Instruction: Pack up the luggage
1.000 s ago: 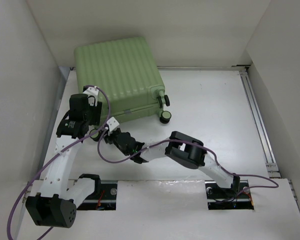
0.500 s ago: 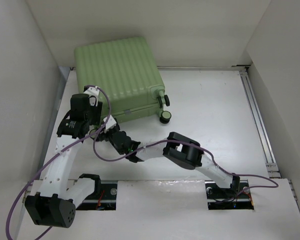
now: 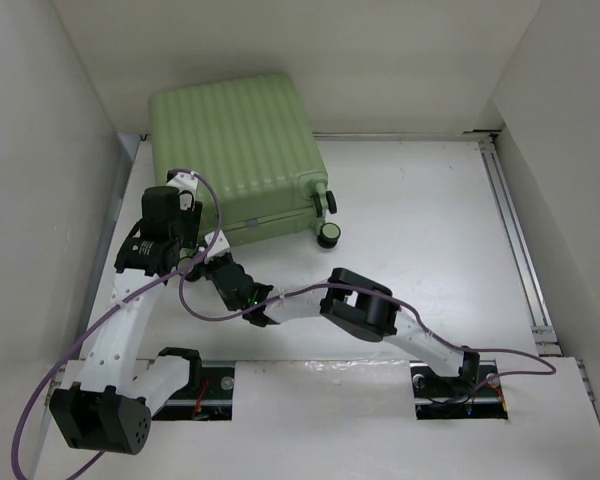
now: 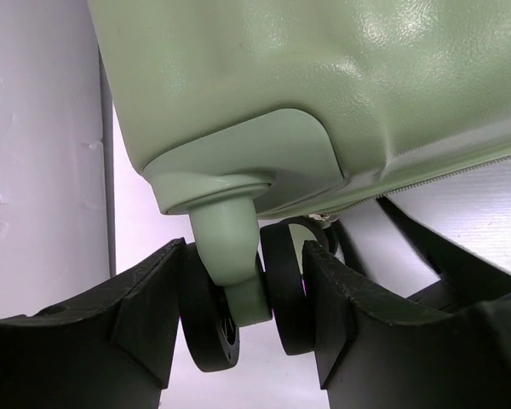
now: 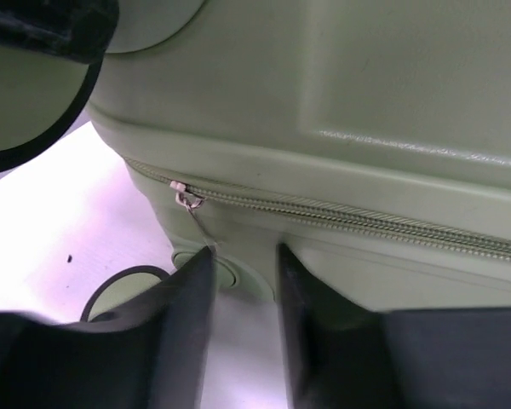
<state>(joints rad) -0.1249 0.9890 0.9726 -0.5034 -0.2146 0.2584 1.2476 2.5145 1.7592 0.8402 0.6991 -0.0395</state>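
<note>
The luggage (image 3: 240, 150) is a pale green ribbed suitcase. It lies closed and flat at the back left of the table. My left gripper (image 3: 190, 242) is at its near left corner. In the left wrist view it (image 4: 247, 319) is shut on the black twin wheel (image 4: 285, 290) of that corner's caster, under the shell (image 4: 324, 77). My right gripper (image 3: 213, 260) is just beside it. In the right wrist view it (image 5: 243, 264) is open with a narrow gap, below the closed zipper (image 5: 349, 220). The zipper pull (image 5: 186, 199) hangs by the left fingertip (image 5: 200, 264).
Two more wheels (image 3: 327, 235) stick out at the suitcase's near right end. White walls enclose the table on the left, back and right. A metal rail (image 3: 515, 240) runs along the right edge. Purple cables loop around both arms.
My right arm has moved slightly, turning its gripper a little beside the suitcase's near left corner. The left gripper has stayed on the wheel.
</note>
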